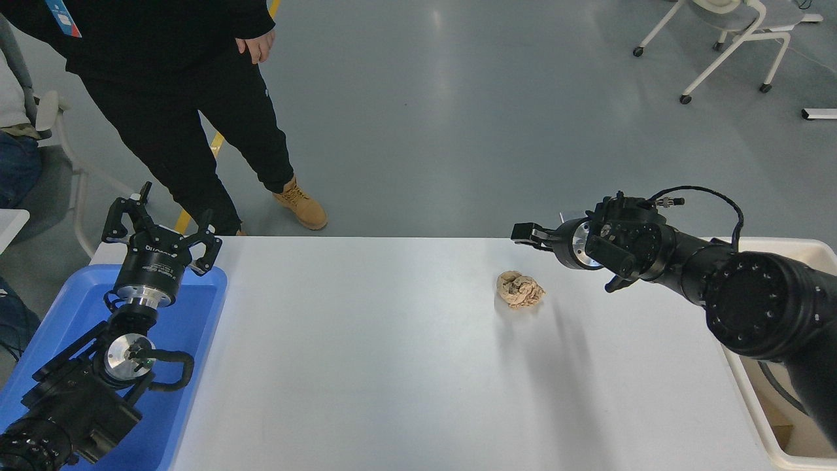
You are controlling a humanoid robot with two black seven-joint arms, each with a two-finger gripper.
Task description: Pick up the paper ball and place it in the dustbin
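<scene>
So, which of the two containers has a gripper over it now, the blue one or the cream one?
The blue tray at the table's left: the left gripper is parked over its far end. The cream dustbin is at the right.

Right arm extended, left arm parked
Right gripper (527, 233) points left, fingers edge-on, state unclear; left gripper (159, 226) at lower left, fingers spread
</scene>
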